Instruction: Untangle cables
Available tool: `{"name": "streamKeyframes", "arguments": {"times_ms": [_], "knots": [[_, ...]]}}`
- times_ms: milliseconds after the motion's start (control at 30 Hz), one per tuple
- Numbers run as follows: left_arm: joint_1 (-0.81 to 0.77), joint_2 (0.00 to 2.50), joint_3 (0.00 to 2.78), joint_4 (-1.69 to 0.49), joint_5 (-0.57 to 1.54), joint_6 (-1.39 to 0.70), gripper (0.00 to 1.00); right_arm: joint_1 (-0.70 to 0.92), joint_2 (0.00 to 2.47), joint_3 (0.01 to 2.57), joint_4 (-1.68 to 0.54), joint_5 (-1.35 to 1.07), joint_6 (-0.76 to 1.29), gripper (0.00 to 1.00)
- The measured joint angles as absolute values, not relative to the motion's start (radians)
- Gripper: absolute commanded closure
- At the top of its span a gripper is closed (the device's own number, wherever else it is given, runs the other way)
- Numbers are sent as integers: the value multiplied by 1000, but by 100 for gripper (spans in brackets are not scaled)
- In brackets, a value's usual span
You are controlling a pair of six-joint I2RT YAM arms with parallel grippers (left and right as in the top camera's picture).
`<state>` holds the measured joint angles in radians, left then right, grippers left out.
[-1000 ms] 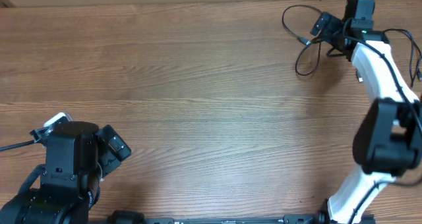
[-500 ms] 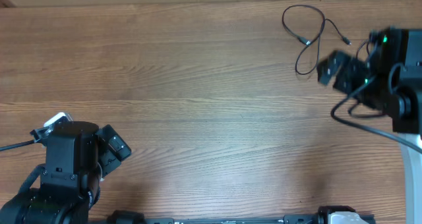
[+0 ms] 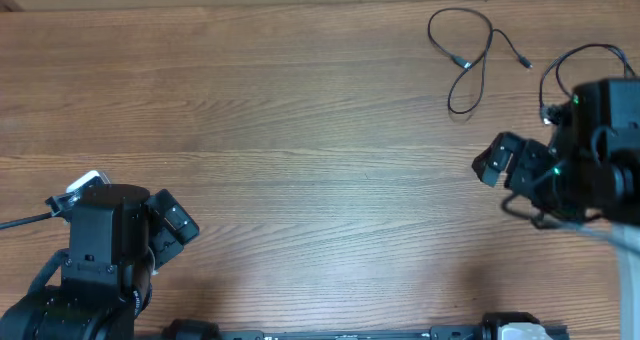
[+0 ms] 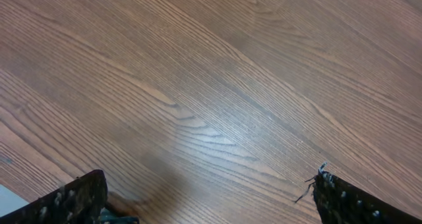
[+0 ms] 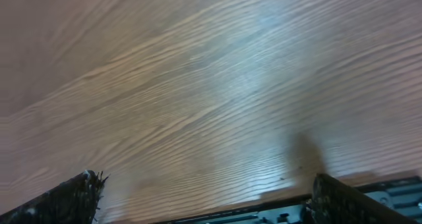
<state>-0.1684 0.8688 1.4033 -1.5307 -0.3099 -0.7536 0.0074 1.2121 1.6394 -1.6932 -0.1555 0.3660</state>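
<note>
Since a second ago the right gripper (image 3: pixel 493 162) has pulled back toward three o'clock, well apart from the cables (image 3: pixel 468 55), which lie loose at one o'clock on the wooden table (image 3: pixel 300 130). It and the left gripper (image 3: pixel 175 220), at eight o'clock, gape wide, holding nothing.

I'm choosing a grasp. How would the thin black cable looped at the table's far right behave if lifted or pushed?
The cable lies in loose curves, so it is probably floppy and would drape from a grip. It looks very thin, so likely light. Pushed on the smooth table, it may bend rather than slide whole.
</note>
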Motion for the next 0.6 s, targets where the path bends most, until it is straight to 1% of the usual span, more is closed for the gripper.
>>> {"name": "streamKeyframes", "arguments": {"times_ms": [300,600], "knots": [[-168,869,1403,-1531,-310,-754,0,9,1025,1639,-1698,-183,366,0],[-168,869,1403,-1531,-310,-754,1,8,1049,1639,-1697,-184,366,0]]}}
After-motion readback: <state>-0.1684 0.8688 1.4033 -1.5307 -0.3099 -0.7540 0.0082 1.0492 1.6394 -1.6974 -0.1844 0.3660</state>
